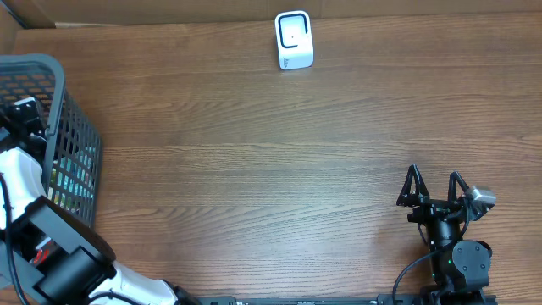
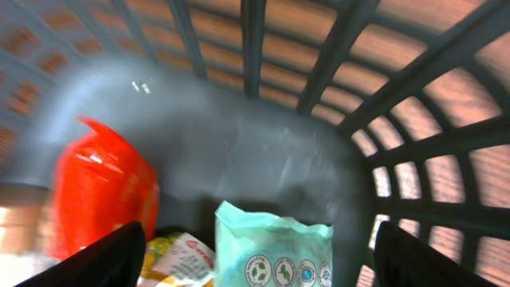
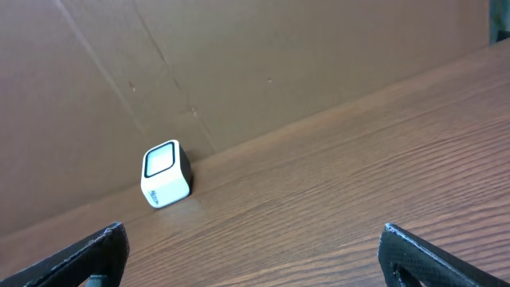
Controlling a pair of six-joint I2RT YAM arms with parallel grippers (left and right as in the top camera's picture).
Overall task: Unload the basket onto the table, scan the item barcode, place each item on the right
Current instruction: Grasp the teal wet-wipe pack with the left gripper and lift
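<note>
Packet, mint-green, in the basket at far left, between the spread jaws of the left hand, ungripped; likely light, soft, slippery: pinch across its flat faces. Scanner at the worktop's far edge; right hand released, empty.

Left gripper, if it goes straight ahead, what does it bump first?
Most likely the pale green packet, lying dead ahead of the left gripper inside the basket. The red item sits off-line. Depth is unclear.
</note>
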